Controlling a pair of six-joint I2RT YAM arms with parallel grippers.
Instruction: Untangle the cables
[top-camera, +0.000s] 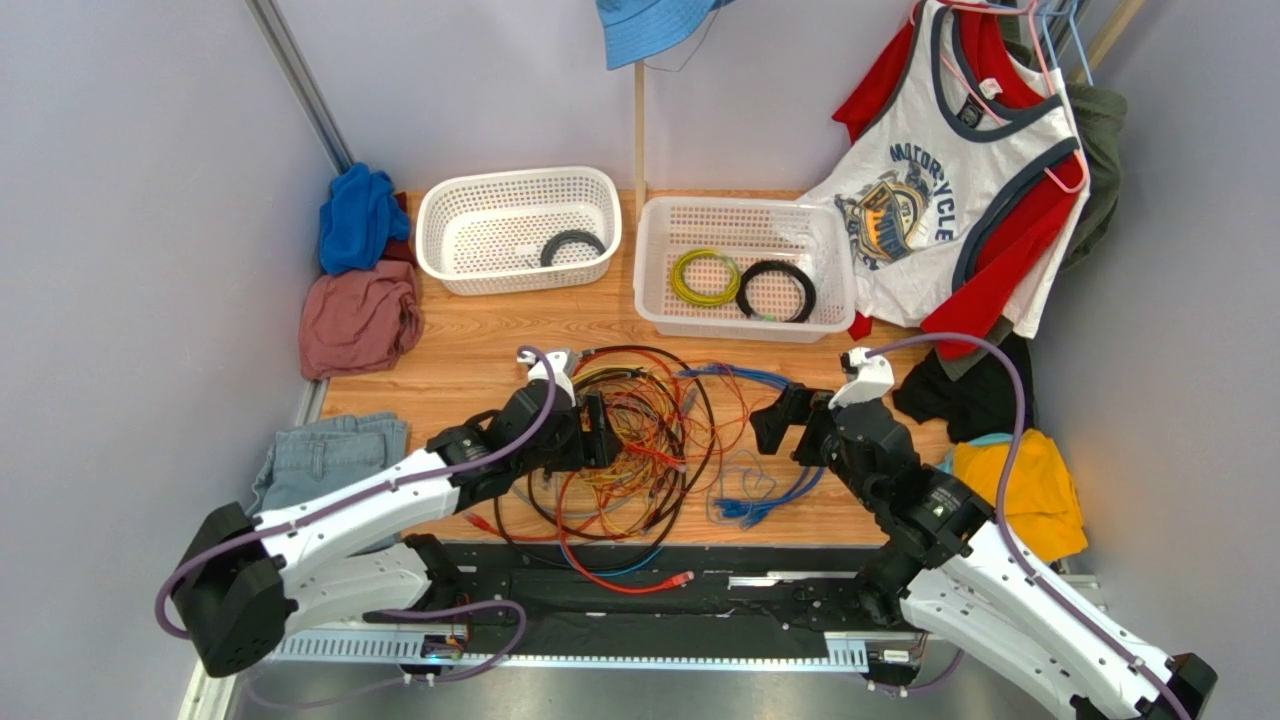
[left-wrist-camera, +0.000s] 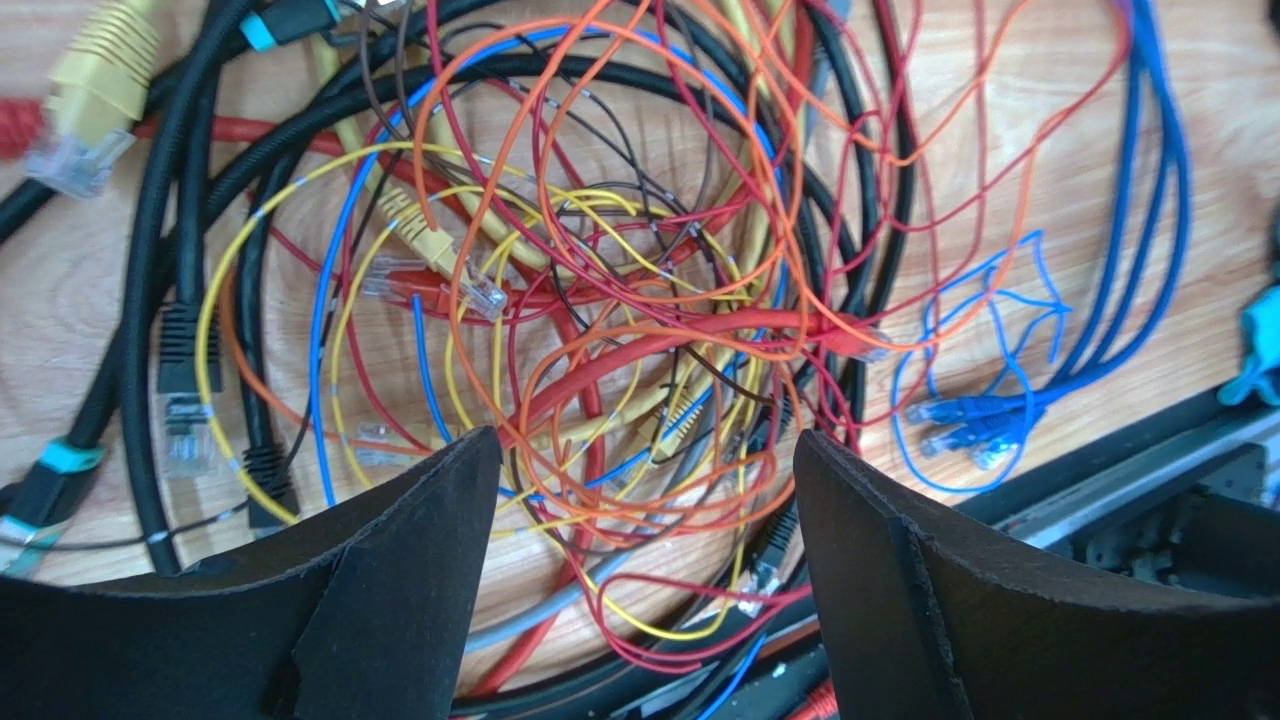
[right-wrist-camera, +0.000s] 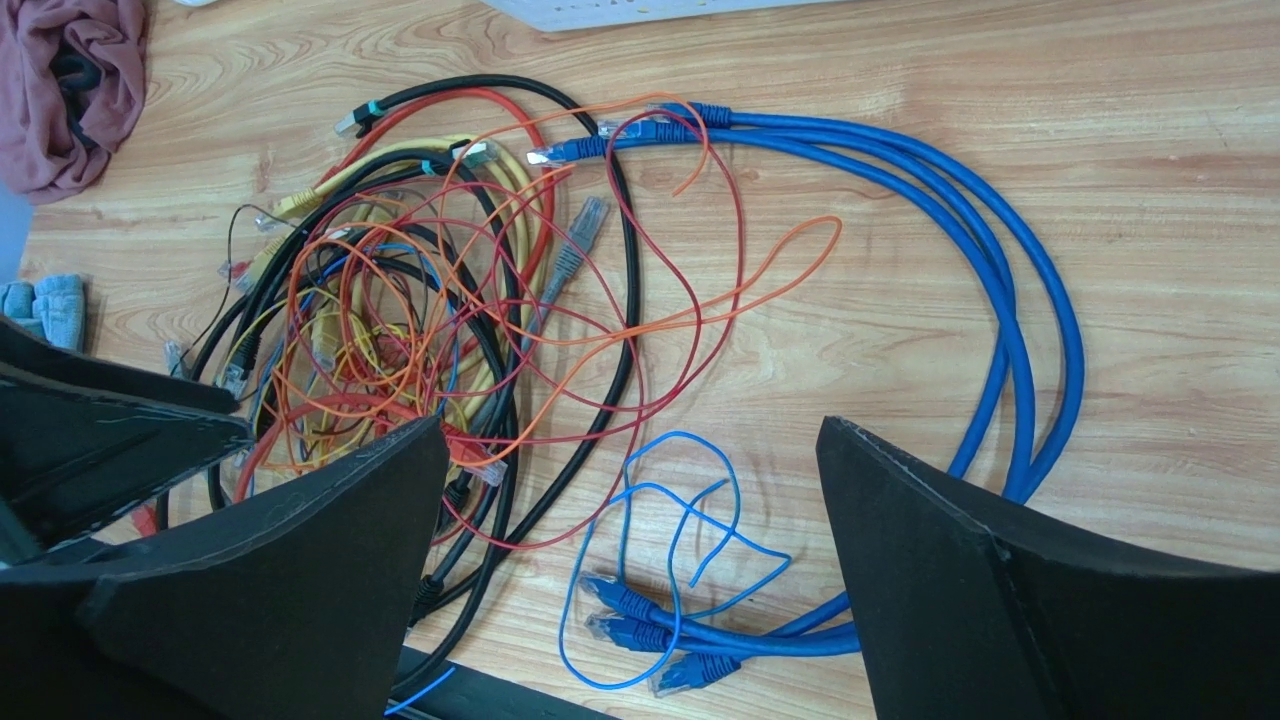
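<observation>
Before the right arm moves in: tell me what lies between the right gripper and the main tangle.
Blue cables looping on the wood, their plug ends bunched together, plus stray orange strands; the right wrist view shows it.

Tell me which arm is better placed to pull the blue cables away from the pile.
Right, probably: the right gripper hangs open over the blue cables, which lie mostly clear; the left gripper faces the tangle.

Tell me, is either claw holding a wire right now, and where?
Nothing is held. The left gripper is open over the cables, and the right gripper is open over the blue cables.
</observation>
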